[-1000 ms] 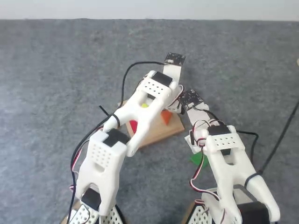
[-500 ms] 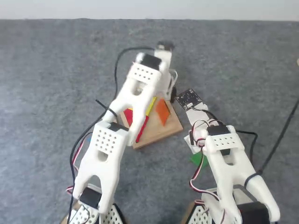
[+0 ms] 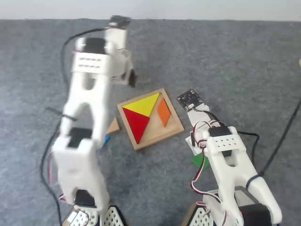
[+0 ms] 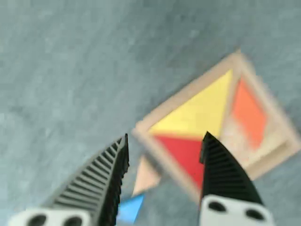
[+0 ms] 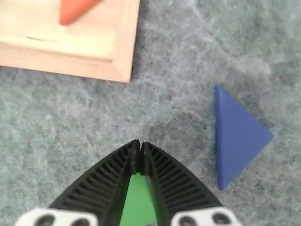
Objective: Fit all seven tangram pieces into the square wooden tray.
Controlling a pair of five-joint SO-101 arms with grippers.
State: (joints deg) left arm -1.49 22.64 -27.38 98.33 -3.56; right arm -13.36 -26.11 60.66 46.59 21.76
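Starting nearest the bases, find the right end effector [image 5: 141,143] clenched low over the table [image 3: 235,56], tips pressed together with nothing pinched between them. Look through the gap behind those tips for the green piece [image 5: 138,205], seemingly lying flat underneath rather than held, though hard to say for sure. Note the dark blue triangle [image 5: 237,136] near by on the table, apart from both the tips and the tray corner. Expect every piece to handle alike, judging by looks: thin, stiff, light, smooth-faced and lying flat, so little edge to catch. Pinch across two opposite edges, or from long side to far point on a triangle, and avoid pressing down on a face. Farther out, see the square wooden tray [image 3: 162,133] holding the red triangle [image 3: 136,123], yellow triangle [image 3: 142,104] and orange piece [image 3: 163,112], with bare wood left. Spot the tan piece [image 3: 113,126] touching or just beside the tray's side, and the light blue piece [image 3: 104,140] just beside that. Farthest, find the left end effector [image 4: 165,137] raised over the tray's left corner, released wide, gripping nothing, well apart from tan and light blue.
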